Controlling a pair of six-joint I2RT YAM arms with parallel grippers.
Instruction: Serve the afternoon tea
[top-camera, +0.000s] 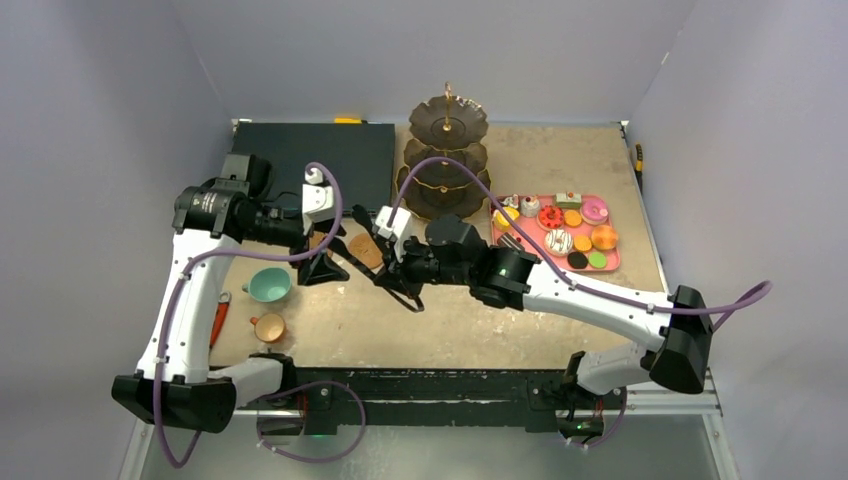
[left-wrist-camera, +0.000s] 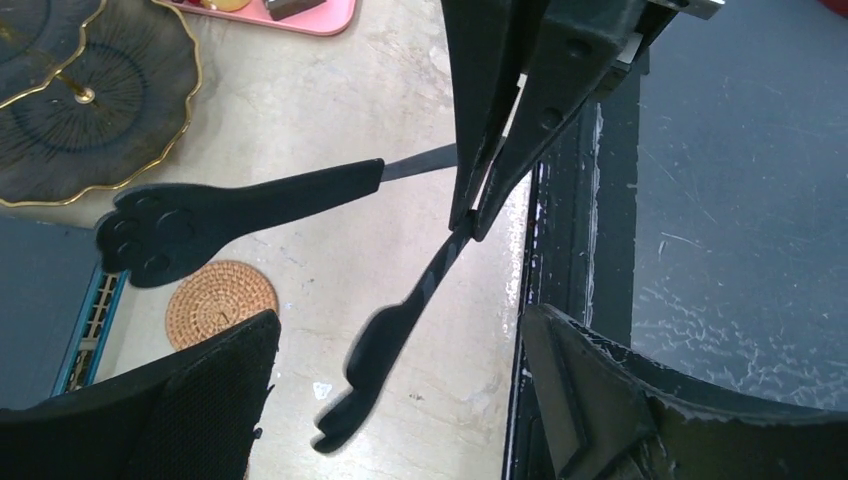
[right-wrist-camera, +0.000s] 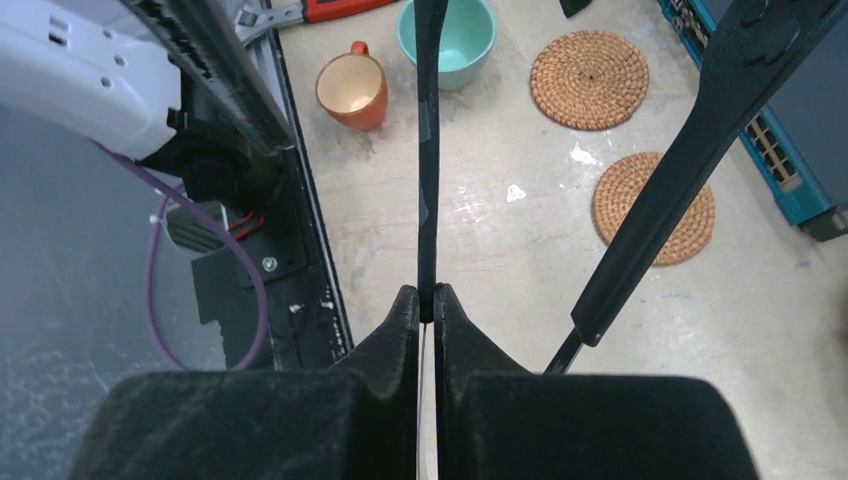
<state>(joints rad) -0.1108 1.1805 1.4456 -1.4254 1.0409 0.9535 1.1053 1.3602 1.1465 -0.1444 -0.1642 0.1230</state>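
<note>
1. Grey-walled cell with a beige surface (top-camera: 480, 320); both arms are bolted at its near edge.
2. One three-tier stand (top-camera: 446, 150), dark and scalloped with a gold rod, stands far centre. All three tiers are bare.
3. Toy cakes and macarons (top-camera: 558, 240): about twelve, exact count unclear. All lie in the pink tray (left-wrist-camera: 335, 18), just right of the stand.
4. One teal cup (top-camera: 268, 285) stands near left, directly on the surface.
5. One smaller tan cup (top-camera: 268, 326) stands just beside it, also off any coaster.
6. Two woven coasters (right-wrist-camera: 588, 78), both empty: one near the cups, the other coaster (right-wrist-camera: 620, 205) closer to the stand.
7. One pair of black tongs (left-wrist-camera: 250, 200), held above the coasters.
8. Right pincer (right-wrist-camera: 428, 305) is clamped tight on one tong arm; the other arm splays free.
9. Left pincer (left-wrist-camera: 400, 320) is spread wide, holding nothing, near the tong tips.
10. Progress, as judged: at the outset. Nothing is plated and no cup is on a coaster. All cakes and both cups are left to place.
</note>
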